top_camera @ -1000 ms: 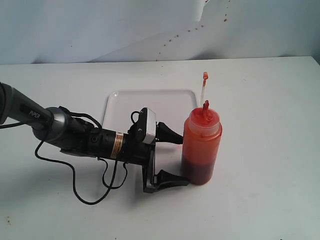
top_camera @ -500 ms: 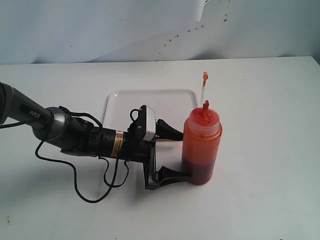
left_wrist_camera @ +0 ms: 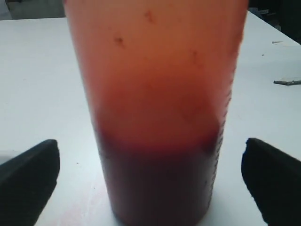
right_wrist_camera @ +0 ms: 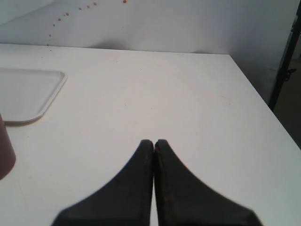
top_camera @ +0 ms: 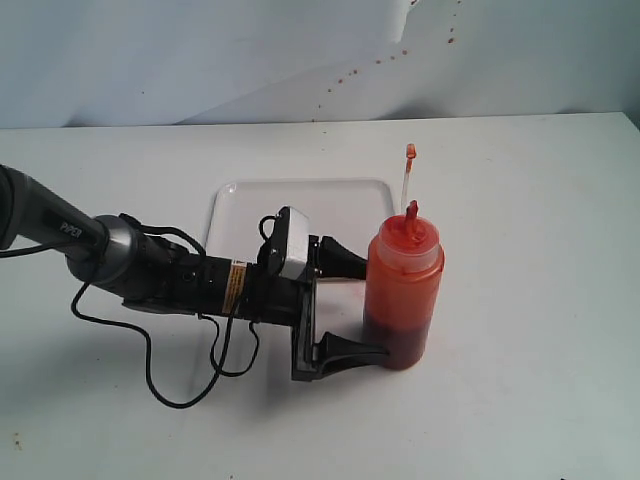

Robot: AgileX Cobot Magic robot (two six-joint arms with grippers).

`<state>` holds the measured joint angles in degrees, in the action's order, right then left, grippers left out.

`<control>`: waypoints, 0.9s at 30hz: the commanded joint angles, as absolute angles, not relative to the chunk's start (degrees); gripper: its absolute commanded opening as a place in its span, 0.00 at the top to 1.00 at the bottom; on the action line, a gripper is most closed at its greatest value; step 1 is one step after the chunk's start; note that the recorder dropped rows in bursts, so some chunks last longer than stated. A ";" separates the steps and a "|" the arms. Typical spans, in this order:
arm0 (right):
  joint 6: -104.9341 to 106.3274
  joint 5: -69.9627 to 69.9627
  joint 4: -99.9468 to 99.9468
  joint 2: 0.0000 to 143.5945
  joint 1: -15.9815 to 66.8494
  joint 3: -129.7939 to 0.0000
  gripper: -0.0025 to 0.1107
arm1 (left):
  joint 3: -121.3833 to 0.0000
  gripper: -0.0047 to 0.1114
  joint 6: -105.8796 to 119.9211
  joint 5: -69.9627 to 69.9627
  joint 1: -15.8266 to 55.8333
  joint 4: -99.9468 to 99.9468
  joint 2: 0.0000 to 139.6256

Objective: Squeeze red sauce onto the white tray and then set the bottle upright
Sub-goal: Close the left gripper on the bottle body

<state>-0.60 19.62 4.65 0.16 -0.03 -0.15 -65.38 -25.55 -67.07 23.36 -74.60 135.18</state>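
The bottle (top_camera: 403,290) stands upright on the table just off the white tray's (top_camera: 300,200) right front corner, red nozzle (top_camera: 411,212) up and the clear cap strap (top_camera: 408,170) rising above it. Dark red sauce (top_camera: 398,340) fills its lower part. My left gripper (top_camera: 368,308) lies low and open, its black fingers (left_wrist_camera: 28,179) either side of the bottle (left_wrist_camera: 157,117) base with gaps showing. No sauce shows on the tray. My right gripper (right_wrist_camera: 154,142) is shut and empty over bare table, with the tray (right_wrist_camera: 23,94) and bottle (right_wrist_camera: 4,150) off to its side.
A black cable (top_camera: 180,392) loops on the table under the left arm. Small red splashes (top_camera: 350,75) dot the back wall. A faint pink smear (left_wrist_camera: 70,214) stains the table by the bottle. The table's edge (right_wrist_camera: 263,103) and a dark stand (right_wrist_camera: 287,47) lie beyond my right gripper.
My left gripper has slid right toward the bottle, so its open fingers now reach along both sides of the base. The bottle and tray have not moved.
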 commanded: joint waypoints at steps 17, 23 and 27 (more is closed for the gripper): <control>-0.44 19.58 5.16 0.00 0.00 0.00 0.98 | -65.61 0.12 -25.02 -68.25 26.90 -72.37 135.37; -0.44 19.58 5.16 0.00 0.00 0.00 0.98 | -65.61 0.12 -25.02 -68.25 26.91 -71.74 135.37; -0.44 19.58 5.16 0.00 0.00 0.00 0.98 | -65.61 0.12 -25.02 -69.21 26.91 -70.21 135.37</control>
<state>-0.60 19.62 4.65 0.16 -0.03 -0.15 -65.38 -25.39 -67.76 26.63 -71.70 135.32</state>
